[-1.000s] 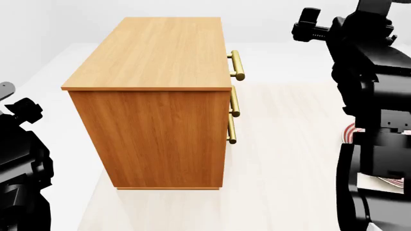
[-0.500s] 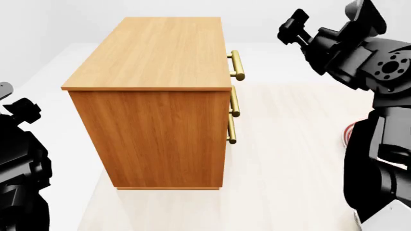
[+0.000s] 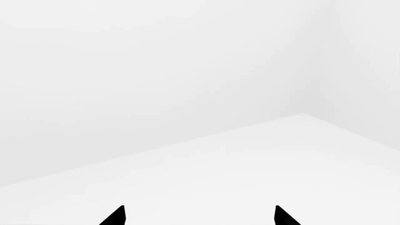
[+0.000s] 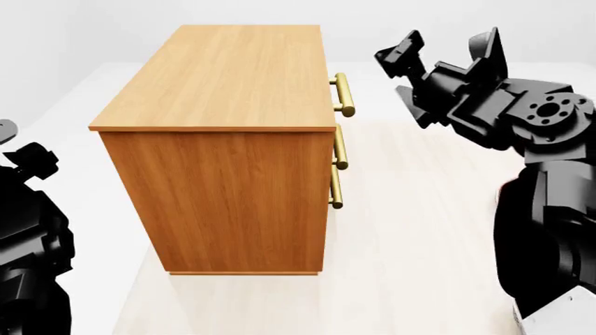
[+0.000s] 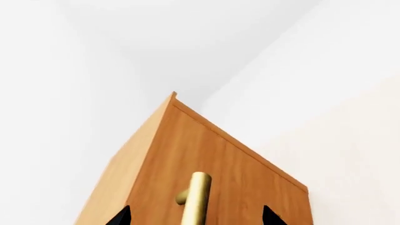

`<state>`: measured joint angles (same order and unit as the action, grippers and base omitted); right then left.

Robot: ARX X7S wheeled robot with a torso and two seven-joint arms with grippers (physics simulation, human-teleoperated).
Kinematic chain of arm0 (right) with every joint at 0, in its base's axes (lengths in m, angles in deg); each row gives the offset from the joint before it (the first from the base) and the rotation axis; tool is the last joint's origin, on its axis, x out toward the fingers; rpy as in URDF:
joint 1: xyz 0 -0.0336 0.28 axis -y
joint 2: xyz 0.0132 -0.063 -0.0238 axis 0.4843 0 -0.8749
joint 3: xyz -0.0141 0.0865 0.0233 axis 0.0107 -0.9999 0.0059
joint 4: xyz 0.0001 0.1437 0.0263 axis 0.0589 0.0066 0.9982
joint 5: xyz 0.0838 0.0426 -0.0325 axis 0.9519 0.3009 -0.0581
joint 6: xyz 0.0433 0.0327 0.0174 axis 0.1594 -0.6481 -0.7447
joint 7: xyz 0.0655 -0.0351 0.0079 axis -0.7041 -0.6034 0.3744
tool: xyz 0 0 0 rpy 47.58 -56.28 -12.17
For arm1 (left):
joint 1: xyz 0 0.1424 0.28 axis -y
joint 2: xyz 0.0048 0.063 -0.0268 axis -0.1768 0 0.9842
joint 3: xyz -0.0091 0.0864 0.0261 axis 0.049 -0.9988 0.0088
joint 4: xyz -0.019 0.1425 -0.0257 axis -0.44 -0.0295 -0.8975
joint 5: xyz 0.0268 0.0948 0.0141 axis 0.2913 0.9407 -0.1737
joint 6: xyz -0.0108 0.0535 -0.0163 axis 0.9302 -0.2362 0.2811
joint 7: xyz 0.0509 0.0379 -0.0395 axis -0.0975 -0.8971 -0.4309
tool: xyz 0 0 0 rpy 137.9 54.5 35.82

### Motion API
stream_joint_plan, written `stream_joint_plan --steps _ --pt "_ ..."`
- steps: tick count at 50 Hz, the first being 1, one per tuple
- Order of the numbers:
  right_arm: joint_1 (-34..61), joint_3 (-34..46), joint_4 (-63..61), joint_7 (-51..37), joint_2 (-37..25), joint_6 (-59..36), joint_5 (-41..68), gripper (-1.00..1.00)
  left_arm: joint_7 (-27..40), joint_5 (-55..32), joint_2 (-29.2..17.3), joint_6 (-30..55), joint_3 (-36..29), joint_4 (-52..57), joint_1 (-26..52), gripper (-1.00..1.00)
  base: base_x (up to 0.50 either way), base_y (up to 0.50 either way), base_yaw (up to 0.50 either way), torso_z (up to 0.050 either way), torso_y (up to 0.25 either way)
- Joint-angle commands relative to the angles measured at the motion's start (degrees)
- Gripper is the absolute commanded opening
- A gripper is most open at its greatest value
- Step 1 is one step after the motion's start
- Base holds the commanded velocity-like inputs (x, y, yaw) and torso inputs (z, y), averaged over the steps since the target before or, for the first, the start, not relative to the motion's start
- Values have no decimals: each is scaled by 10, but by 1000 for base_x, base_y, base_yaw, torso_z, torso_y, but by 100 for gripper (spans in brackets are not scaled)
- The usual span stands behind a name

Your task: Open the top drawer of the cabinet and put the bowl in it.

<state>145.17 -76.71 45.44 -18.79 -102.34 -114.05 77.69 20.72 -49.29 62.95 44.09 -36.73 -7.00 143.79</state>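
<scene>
1. The cabinet (image 4: 219, 139) stands on the pale floor (image 4: 419, 230), its three brass-handled fronts facing the robot's right side; all three drawers sit flush and shut.
2. The right arm (image 4: 549, 202) rises at the right edge of the head view and bends across toward the cabinet's front.
3. The left arm (image 4: 28, 237) hangs low at the left edge of the head view, well apart from the cabinet.
4. The top drawer (image 5: 212, 173) shows low in the right wrist view, its handle (image 4: 344, 94) in line between the two fingertips.
5. The right pincer (image 4: 396, 66) hovers near that handle, not touching it; its fingers are spread with nothing held.
6. The left pincer (image 3: 198, 216) shows only two dark tips, parted, with bare white surface between them and nothing gripped.
7. The bowl is not in any view, so its place cannot be told.
</scene>
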Motion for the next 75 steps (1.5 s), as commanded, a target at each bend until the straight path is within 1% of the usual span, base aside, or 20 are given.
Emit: stream_joint_plan --steps 1,24,37,45,75 --pt "-2 -6 26 26 -2 2 9 100 0 0 1 -1 1 0 -1 100 0 0 0 0 0" --pt "9 0 120 89 4 39 -5 100 2 1 0 -1 1 0 -2 100 0 0 0 0 0" --pt "-5 -20 124 114 18 51 -19 100 2 0 -1 1 2 0 -3 100 0 0 0 0 0" --pt "-17 -43 125 126 29 43 -52 100 3 2 0 1 1 0 -2 100 0 0 0 0 0" --pt "-15 -170 126 163 54 33 -212 100 4 1 -1 1 1 0 -5 100 0 0 0 0 0"
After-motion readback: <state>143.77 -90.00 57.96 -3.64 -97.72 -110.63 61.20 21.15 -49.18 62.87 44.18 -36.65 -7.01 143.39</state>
